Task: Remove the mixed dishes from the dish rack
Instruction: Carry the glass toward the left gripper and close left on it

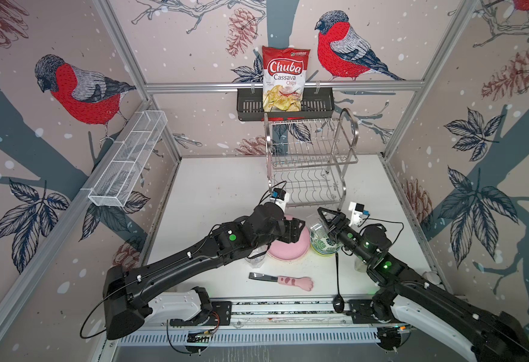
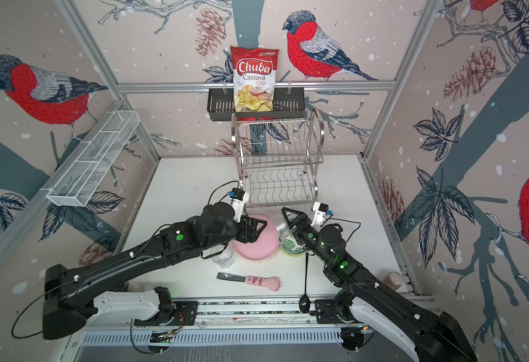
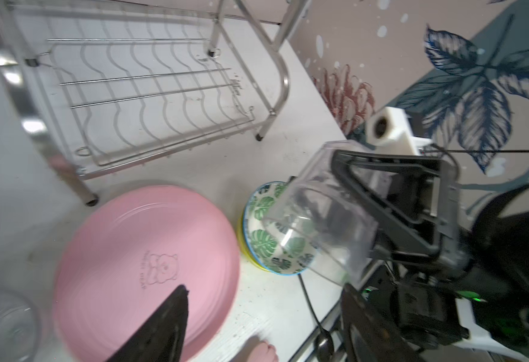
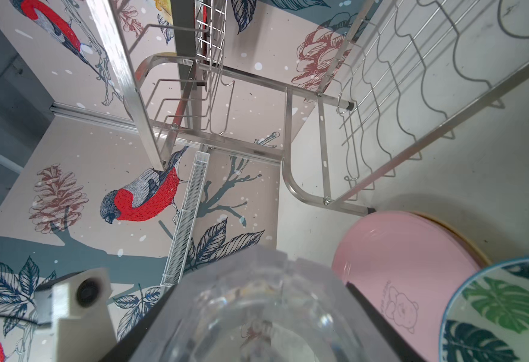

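Note:
The dish rack (image 1: 310, 156) (image 2: 277, 156) stands at the back with both wire tiers bare. A pink plate (image 1: 288, 249) (image 3: 137, 250) lies on the table in front of it, topping a small stack. My left gripper (image 1: 299, 232) (image 3: 263, 313) hovers over the plate's right part, open, with nothing between its fingers. Right of the plate, a green-leaf bowl (image 1: 322, 246) (image 3: 266, 219) sits in a lime bowl. My right gripper (image 1: 324, 221) (image 4: 256, 329) is shut on a clear glass (image 3: 313, 213) (image 4: 256, 313), tilted just above that bowl. Another clear glass (image 1: 255, 257) stands left of the plate.
A black spoon (image 1: 337, 282) and a pink paw-handled knife (image 1: 285, 280) lie near the front. A small jar (image 2: 393, 280) stands at the right front. A chips bag (image 1: 285, 78) sits in the black basket above the rack. A white mesh tray (image 1: 128, 160) hangs on the left wall.

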Controlling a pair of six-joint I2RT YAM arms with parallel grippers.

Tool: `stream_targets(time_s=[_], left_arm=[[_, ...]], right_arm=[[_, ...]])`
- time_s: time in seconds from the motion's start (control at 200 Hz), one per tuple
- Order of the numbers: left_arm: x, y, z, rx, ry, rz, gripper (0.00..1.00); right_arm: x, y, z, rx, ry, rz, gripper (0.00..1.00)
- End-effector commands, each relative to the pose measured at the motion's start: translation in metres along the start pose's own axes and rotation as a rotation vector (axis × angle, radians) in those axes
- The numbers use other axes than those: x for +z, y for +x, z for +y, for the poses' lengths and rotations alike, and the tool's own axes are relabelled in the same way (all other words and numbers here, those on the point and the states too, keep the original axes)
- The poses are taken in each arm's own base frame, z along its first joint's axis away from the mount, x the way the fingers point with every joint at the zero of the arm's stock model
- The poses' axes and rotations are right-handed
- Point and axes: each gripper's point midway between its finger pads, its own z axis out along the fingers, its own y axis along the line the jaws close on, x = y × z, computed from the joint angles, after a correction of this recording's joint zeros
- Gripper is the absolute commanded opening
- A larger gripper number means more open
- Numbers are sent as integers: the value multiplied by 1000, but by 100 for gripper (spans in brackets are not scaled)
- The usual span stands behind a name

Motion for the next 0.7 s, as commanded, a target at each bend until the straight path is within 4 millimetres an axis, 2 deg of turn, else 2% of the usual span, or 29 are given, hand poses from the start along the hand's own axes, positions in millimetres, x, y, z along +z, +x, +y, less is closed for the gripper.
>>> stream_targets(time_s=[0.0,0.09,0.215,0.41,0.58,0.695], left_arm=[[1,-15,-38,25,100,-73,78],[8,-8,-58,60,140,-64,83],[27,1,-64,75,136,-23,83],[44,2,-63,92,90,-18,70],[53,-9,-63,115,47,-42,61],[61,-12,-63,124,24,-50,50]], right_arm=[[-1,0,15,52,-74,3,0],[-1,0,19,78,-98,7,0],[-2,1,28,119,-135,17,0],[-6,0,36,173,-182,18,0],[-8,1,41,198,-207,29,0],[-9,3,46,209,-229,40,0]])
